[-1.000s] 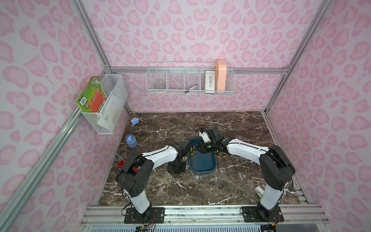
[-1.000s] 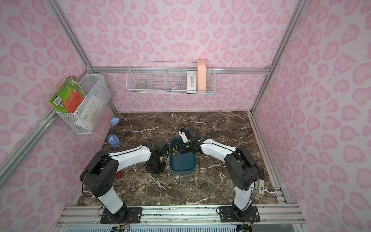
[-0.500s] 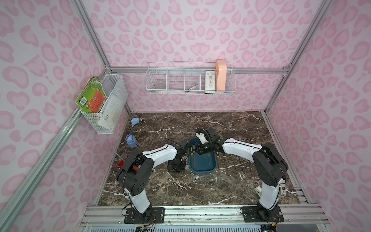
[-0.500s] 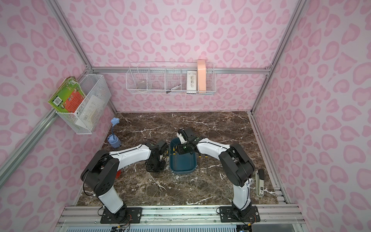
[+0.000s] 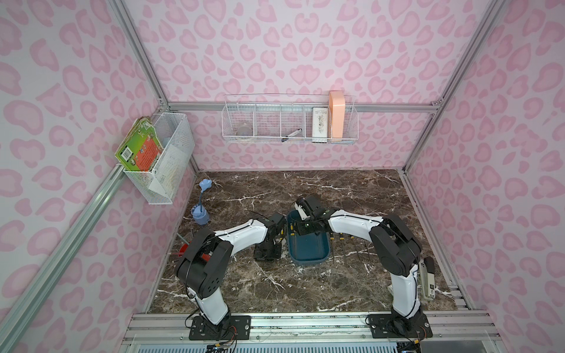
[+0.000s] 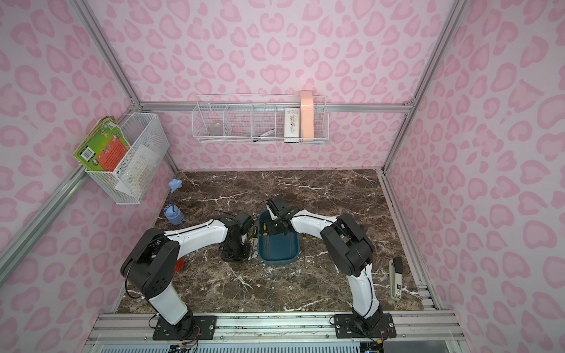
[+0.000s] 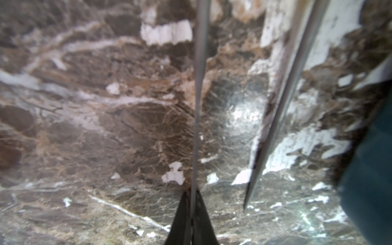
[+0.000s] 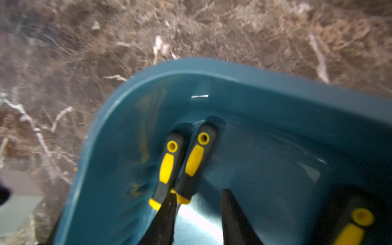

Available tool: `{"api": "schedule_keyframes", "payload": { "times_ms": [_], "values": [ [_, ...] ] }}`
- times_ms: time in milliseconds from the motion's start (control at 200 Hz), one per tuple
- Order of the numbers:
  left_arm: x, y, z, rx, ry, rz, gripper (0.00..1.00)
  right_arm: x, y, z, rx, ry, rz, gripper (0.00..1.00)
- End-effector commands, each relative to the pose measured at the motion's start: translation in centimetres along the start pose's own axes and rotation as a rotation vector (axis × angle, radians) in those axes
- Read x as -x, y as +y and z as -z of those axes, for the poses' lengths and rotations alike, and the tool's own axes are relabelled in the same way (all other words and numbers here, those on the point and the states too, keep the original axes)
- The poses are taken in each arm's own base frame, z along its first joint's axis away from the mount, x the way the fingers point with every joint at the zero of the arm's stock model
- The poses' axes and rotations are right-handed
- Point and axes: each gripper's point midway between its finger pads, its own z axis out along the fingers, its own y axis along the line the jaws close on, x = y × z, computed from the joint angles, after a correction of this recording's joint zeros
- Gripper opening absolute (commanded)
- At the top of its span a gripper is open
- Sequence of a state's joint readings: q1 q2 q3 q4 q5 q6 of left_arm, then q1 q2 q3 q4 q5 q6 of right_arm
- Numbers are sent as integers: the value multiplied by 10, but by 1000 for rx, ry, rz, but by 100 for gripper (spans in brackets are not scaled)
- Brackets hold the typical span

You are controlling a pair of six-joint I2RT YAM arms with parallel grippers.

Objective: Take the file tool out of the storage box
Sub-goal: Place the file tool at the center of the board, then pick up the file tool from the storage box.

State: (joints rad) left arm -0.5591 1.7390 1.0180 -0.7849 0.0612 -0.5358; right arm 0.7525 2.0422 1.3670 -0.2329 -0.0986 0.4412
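Files (image 5: pixel 341 236) already lie outside the storage box (image 5: pixel 309 250); at least three handles (image 8: pixel 194 161) sit inside. Right gripper (image 8: pixel 199 194), spread, holds nothing; left gripper (image 7: pixel 192 194) pinches a file shaft (image 7: pixel 198 95) left of it.

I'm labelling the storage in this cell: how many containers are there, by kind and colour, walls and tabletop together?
White wire baskets: 2
Teal storage box: 1
Blue pot: 1
Red pot, partly hidden: 1
Total: 5
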Motion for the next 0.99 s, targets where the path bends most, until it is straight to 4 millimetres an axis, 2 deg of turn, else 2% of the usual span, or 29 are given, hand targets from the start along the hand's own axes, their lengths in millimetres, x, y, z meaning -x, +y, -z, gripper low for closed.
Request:
{"api": "schedule_keyframes", "payload": {
  "times_ms": [0, 50, 95, 220, 575, 815, 990],
  "values": [
    [5, 2, -10, 20, -12, -20, 0, 13, 1, 1, -12, -47, 1, 35],
    [5, 4, -11, 31, -13, -21, 0, 13, 0, -1, -20, -49, -1, 35],
    [5, 5, -10, 37, -12, -21, 11, 11, -3, -4, -44, -35, 0, 35],
    [5, 4, -8, 37, -23, -22, 24, 1, -9, -12, -98, 5, 9, 35],
    [7, -2, -8, 44, -29, -36, 29, -7, -24, -19, -187, 35, 5, 29],
    [9, -5, 21, 72, -96, -58, 31, -14, -25, -19, -223, 61, 12, 22],
    [13, -6, 59, 53, -219, -61, 31, -19, -27, -26, -209, 73, 10, 11]
  ]
}}
